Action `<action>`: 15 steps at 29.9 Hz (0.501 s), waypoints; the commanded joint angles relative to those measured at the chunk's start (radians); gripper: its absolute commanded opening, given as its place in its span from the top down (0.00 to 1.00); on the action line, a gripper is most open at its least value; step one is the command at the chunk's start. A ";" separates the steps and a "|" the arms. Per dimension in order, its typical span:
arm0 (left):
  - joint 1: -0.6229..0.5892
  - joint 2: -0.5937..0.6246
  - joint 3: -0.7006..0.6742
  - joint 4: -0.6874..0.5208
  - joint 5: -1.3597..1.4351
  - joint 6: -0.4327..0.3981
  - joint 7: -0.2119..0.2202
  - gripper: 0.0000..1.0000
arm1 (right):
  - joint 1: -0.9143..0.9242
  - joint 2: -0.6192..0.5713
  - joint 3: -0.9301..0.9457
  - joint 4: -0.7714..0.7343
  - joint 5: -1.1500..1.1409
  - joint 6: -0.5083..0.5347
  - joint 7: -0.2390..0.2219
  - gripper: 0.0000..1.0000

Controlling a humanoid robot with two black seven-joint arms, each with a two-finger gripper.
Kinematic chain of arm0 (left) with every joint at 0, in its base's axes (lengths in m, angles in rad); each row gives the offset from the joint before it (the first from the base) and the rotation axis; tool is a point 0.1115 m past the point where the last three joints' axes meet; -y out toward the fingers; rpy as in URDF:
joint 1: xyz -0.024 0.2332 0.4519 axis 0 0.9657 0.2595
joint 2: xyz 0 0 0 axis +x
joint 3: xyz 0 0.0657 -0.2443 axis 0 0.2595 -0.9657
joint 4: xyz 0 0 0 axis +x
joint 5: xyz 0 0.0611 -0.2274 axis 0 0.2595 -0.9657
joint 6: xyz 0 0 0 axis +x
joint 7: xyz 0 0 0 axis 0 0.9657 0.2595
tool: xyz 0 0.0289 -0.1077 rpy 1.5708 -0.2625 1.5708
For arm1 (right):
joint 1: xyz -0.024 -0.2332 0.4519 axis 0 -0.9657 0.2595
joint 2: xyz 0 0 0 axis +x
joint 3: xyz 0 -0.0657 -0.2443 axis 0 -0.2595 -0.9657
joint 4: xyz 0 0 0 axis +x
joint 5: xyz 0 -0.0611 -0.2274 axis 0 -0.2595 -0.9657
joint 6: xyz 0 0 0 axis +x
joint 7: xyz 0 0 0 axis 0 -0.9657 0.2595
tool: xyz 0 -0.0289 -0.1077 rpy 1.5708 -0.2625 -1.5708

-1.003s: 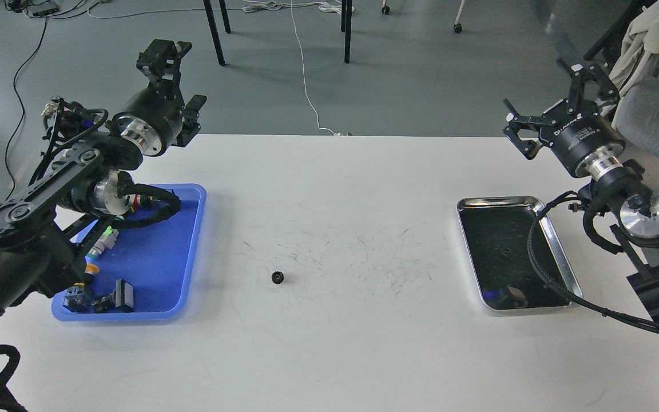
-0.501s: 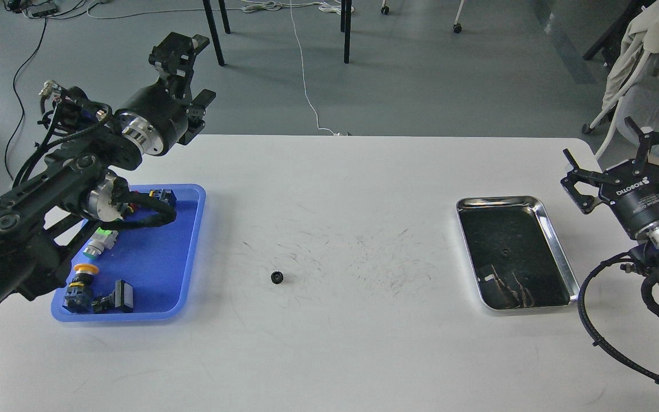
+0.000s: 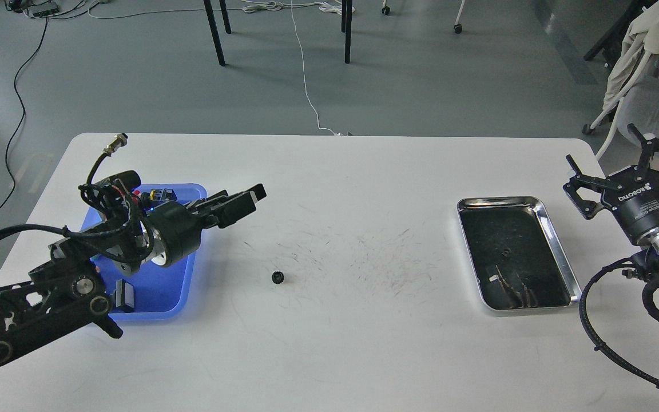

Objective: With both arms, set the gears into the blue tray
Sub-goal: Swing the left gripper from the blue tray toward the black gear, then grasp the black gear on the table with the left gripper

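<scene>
One small black gear (image 3: 277,278) lies alone on the white table, left of centre. The blue tray (image 3: 194,190) sits at the left, largely covered by my left arm. My left gripper (image 3: 249,201) reaches out past the tray's right rim and points right. It hangs above and to the left of the gear, apart from it, with its fingers staggered and nothing between them. My right gripper (image 3: 621,154) hovers open beyond the table's right edge, far from the gear, holding nothing.
A shiny steel tray (image 3: 498,199) lies at the right; a tiny dark speck (image 3: 504,250) in it is too small to identify. Black connector parts (image 3: 125,297) lie in the blue tray. A chair with cloth (image 3: 644,51) stands at the far right.
My left arm has swung down from high behind the table to low over the blue tray, its gripper now pointing right. My right gripper dropped and moved right a second ago, then held. The gear stayed put.
</scene>
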 commanded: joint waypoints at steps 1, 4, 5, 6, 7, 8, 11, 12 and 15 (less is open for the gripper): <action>0.014 -0.025 0.040 0.015 0.303 0.003 0.001 0.02 | 0.000 0.000 -0.001 0.003 0.000 0.000 -0.001 0.04; 0.043 -0.103 0.040 0.059 0.478 0.004 0.001 0.02 | 0.000 0.002 -0.003 0.003 0.000 0.000 0.000 0.04; 0.048 -0.121 0.042 0.076 0.517 0.005 0.001 0.02 | 0.000 0.002 -0.003 0.003 0.000 0.000 -0.001 0.04; 0.051 -0.134 0.042 0.096 0.551 0.005 0.001 0.02 | 0.000 0.003 -0.004 0.003 0.000 0.000 0.000 0.04; 0.057 -0.143 0.042 0.120 0.584 0.005 0.001 0.02 | 0.000 0.003 -0.006 0.003 0.000 0.000 0.000 0.04; 0.063 -0.152 0.042 0.142 0.612 0.006 0.001 0.02 | 0.000 0.005 -0.006 0.003 0.000 0.000 0.000 0.04; 0.074 -0.189 0.042 0.177 0.671 0.006 0.000 0.02 | 0.002 0.006 -0.009 0.001 0.000 0.000 0.000 0.04; 0.075 -0.198 0.042 0.185 0.675 0.006 0.000 0.03 | 0.002 0.006 -0.011 0.001 0.000 0.000 0.000 0.04; 0.100 -0.211 0.042 0.214 0.678 0.006 0.000 0.03 | 0.003 0.005 -0.011 0.001 -0.002 0.000 0.000 0.04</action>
